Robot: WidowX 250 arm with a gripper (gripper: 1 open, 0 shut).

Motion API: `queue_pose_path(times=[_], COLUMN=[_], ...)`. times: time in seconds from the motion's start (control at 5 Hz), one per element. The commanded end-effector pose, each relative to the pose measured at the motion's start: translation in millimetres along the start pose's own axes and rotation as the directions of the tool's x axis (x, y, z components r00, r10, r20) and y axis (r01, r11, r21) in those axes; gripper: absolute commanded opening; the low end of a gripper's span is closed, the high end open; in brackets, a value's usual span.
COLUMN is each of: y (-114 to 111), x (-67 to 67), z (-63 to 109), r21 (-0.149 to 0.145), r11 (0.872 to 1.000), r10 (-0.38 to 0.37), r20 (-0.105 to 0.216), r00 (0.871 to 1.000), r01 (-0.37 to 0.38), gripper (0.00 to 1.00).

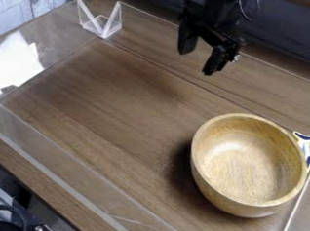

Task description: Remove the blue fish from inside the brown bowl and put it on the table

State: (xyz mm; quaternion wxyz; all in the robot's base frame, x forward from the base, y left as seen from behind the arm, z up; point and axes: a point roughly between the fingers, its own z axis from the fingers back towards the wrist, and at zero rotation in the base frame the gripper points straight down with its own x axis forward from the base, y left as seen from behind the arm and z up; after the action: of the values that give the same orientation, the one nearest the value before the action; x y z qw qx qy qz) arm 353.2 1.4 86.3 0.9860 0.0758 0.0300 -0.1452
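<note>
Tan wooden brown bowl, unlabelled, on the table; black tool wide open, empty, well apart.

Brown bowl sits on table, front right.

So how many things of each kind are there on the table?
Wooden bowl: 1
Clear plastic stand: 1
Robot pincer, open, above the table: 1
Blue and white bit at the right edge, too cut off to name: 1
Total: 4
</note>
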Motion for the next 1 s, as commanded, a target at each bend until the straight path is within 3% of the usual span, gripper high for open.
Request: queue_pose_path(times=[0.0,0.4,0.8], y=[13.0,13.8,18.3], x=[10.9,4.7,10.3], z=[11.9,27.3,14.9], r21=[0.019,0.004,-0.004], r11=[1.0,0.999,0.994], r10=[-0.02,0.053,0.111], r20=[0.062,0.036,0.013], r00=[0.998,0.998,0.994], r01=[0.019,-0.053,-0.111], gripper=[1.0,1.0,1.0])
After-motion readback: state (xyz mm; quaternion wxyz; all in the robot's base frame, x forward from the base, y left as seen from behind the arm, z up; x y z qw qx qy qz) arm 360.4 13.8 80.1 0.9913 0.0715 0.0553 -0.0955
